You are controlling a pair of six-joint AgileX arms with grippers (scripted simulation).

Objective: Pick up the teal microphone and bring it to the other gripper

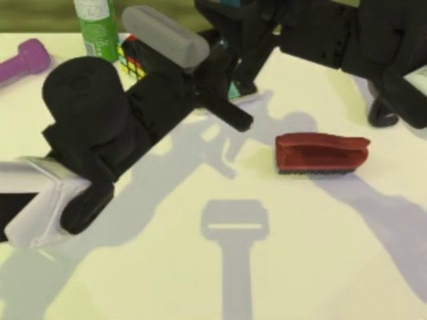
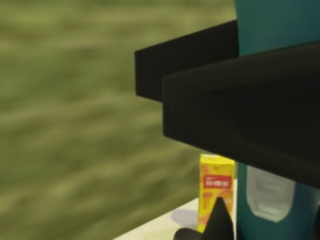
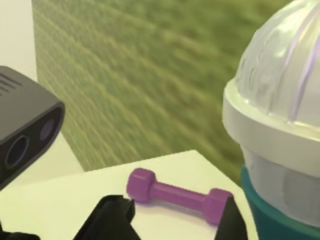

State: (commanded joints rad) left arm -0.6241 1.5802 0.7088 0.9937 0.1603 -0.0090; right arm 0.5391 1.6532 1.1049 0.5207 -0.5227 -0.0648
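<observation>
Left gripper (image 1: 230, 100), upper centre of the top view: open around the lower part of the teal microphone (image 1: 233, 91), not yet gripping it; the two big black fingers (image 2: 235, 115) across the stick in the left wrist view are the right gripper's. Only a sliver of teal visible between the black parts from above.

In the left wrist view, teal microphone (image 2: 280, 20) along the right edge of the frame, running top to bottom behind the fingers, white switch (image 2: 270, 195) low down.

Right gripper (image 3: 170, 227), bottom of the right wrist view: fingers closed on the teal microphone, holding it. Teal microphone (image 3: 280, 90) at the right of that frame, upright, with the rounded silver-white head above and the teal body below, just beside one right-gripper finger (image 3: 232, 220). One pointed black fingertip (image 2: 218, 222) also at the bottom of the left wrist view, close to the teal body.

Right arm (image 1: 347, 33): all black, across the upper right of the top view.

Counted:
- One teal microphone.
- One purple dumbbell (image 1: 27, 60) at the upper left.
- One green bottle (image 1: 97, 30) near the top edge.
- One coloured puzzle cube (image 1: 130, 57) just beside it.
- One red brush (image 1: 322, 153) right of centre, well apart from both grippers.
- One yellow carton (image 2: 216, 192) on the table (image 1: 300, 253).
- One grey camera housing (image 3: 25, 130) at the left of the right wrist view.
</observation>
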